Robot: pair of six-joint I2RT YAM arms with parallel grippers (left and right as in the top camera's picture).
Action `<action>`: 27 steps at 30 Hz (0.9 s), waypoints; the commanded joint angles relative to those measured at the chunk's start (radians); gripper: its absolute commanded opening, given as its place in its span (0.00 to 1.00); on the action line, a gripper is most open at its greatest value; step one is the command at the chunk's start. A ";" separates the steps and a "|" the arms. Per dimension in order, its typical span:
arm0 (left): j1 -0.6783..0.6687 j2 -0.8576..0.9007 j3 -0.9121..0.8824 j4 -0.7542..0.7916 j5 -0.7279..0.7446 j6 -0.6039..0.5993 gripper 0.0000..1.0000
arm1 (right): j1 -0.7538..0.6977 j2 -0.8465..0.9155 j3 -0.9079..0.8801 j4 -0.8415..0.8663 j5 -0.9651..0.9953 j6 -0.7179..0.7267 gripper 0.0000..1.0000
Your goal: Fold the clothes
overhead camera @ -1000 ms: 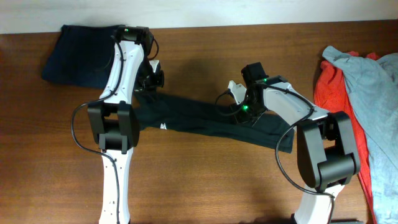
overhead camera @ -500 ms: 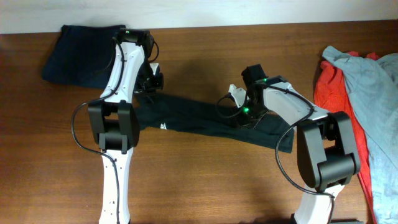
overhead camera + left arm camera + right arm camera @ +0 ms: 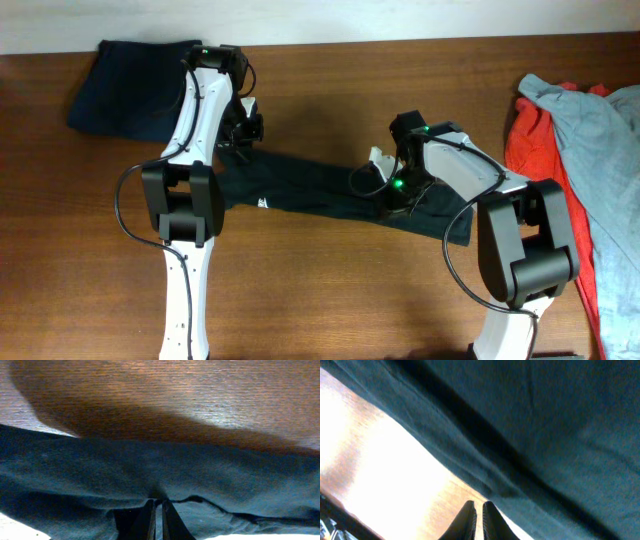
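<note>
Within the last second the right gripper (image 3: 396, 195) had moved nearer over the black T-shirt (image 3: 310, 185), a long band across the middle of the table (image 3: 330, 300), probably to start a fold. Its fingers were together at the shirt's edge. The left gripper (image 3: 156, 505), at the far-left end, was also nearly closed; whether it pinched cloth was unclear.

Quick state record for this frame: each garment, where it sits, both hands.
active garment: black cloth T-shirt with small white mark, drawn into a long band across the brown wooden table
left hand: shut on the shirt's upper-left end
right hand: shut, tips at a shirt edge; grip unclear
folded: navy folded cloth, far-left corner
waiting: red garment partly under pale grey-blue garment, right edge
</note>
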 commanded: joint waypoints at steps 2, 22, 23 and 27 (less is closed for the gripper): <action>0.000 -0.015 -0.005 0.012 -0.032 0.009 0.11 | 0.005 0.001 -0.005 0.000 -0.016 -0.007 0.12; 0.000 -0.015 -0.005 0.082 -0.032 0.009 0.99 | 0.003 0.000 0.084 0.023 0.046 -0.232 0.40; 0.000 -0.015 -0.005 0.082 -0.032 0.009 0.99 | 0.003 0.000 0.081 0.023 0.037 -0.245 0.41; 0.000 -0.015 -0.005 0.082 -0.032 0.009 0.99 | 0.003 0.000 0.056 0.056 0.009 -0.280 0.41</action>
